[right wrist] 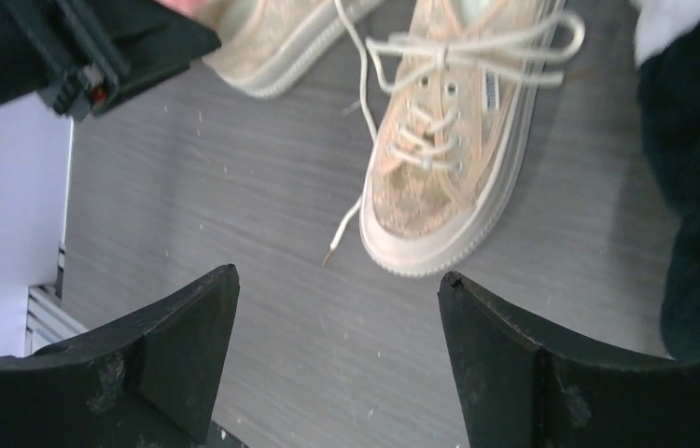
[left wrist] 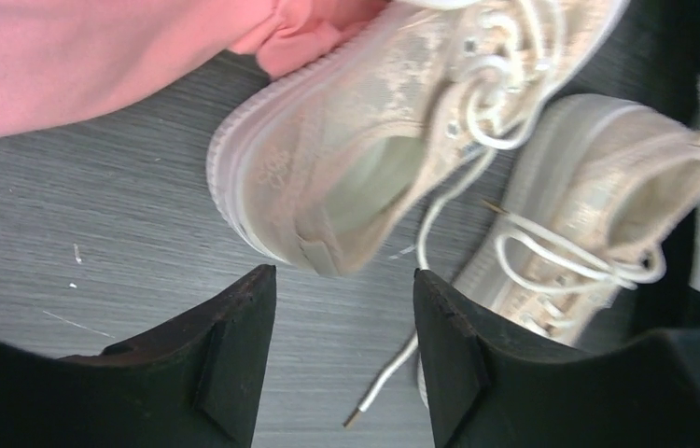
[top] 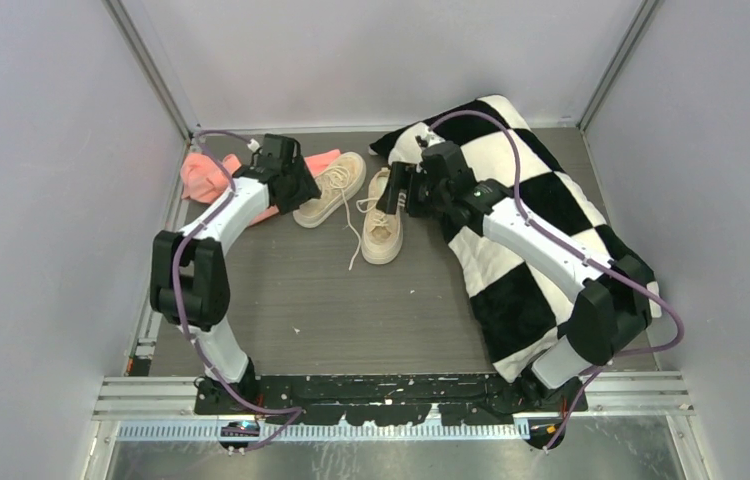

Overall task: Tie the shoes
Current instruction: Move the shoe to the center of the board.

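Left tool point(left wrist: 343, 276) and right tool point(right wrist: 339, 275) gape empty over 2 shoes point(top: 331, 189).

Open table point(top: 351, 310) before shoes point(top: 383, 232), pillow point(top: 551, 195) crowding right, pink cloth point(top: 199, 178) crowding left

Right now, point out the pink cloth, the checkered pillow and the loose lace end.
pink cloth point(top: 203, 176), top external view, its bunched middle.
checkered pillow point(top: 511, 322), top external view, a black square.
loose lace end point(right wrist: 329, 255), right wrist view, its tip.
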You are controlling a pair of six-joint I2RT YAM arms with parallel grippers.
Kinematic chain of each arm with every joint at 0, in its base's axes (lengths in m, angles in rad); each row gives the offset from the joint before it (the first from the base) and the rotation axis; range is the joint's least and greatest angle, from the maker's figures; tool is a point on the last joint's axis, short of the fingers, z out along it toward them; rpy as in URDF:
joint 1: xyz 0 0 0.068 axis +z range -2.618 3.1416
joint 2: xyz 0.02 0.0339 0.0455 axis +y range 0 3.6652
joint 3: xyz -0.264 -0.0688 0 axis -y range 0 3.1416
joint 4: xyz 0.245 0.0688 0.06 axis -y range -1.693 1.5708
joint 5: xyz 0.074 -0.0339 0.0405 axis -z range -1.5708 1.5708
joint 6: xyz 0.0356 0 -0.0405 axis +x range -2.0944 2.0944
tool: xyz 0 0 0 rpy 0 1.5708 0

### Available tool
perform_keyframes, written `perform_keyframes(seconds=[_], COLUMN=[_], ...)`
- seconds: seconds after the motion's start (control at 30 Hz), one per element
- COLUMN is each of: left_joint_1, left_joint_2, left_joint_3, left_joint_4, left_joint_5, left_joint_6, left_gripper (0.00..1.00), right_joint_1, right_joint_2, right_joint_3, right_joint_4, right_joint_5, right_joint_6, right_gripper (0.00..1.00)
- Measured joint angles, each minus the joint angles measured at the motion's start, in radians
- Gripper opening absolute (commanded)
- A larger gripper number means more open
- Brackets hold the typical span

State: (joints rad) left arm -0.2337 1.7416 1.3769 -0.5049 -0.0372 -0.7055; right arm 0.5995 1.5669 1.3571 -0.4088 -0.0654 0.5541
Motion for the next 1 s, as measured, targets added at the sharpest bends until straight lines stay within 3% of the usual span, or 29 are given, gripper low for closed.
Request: perform_keyframes(seconds=[0.1,0.2,0.23,0.57,1.0], left_joint_1=[0.000,0.000,0.000,-0.016,-0.120], left_joint_2=[0.058,0.082,0.082,0.021,-0.497], left_joint_3=[-0.001,-0.019,-0.024,-0.055,-0.319], left_joint_4=[0.002,0.025,0.033,0.033,-0.076], left_joint_5=[-0.030,-0.065,-0.077,-0.113,-0.149], left_joint_6=[-0.012,-0.031,-0.038,-0.022,-0.104], left_gripper=[0.43,0.03,0.01,0.00,0.01], right_joint_1=[0.006,0.007,0.007,0.007,0.007], right_joint_2=[-0.032,-0.066,-0.080,-0.161,-0.182], right_joint_3=[-0.074,-0.113,-0.124,-0.185,-0.245], right_joint_4=[-0.002,-0.010,-0.010,-0.021,-0.026], right_joint_5=[-0.023,-0.025,-0.026,-0.023,-0.018], right_joint_6=[0.029,0.045,0.049,0.066,0.116], right_gripper=[0.83,0.83,0.83,0.83,0.83])
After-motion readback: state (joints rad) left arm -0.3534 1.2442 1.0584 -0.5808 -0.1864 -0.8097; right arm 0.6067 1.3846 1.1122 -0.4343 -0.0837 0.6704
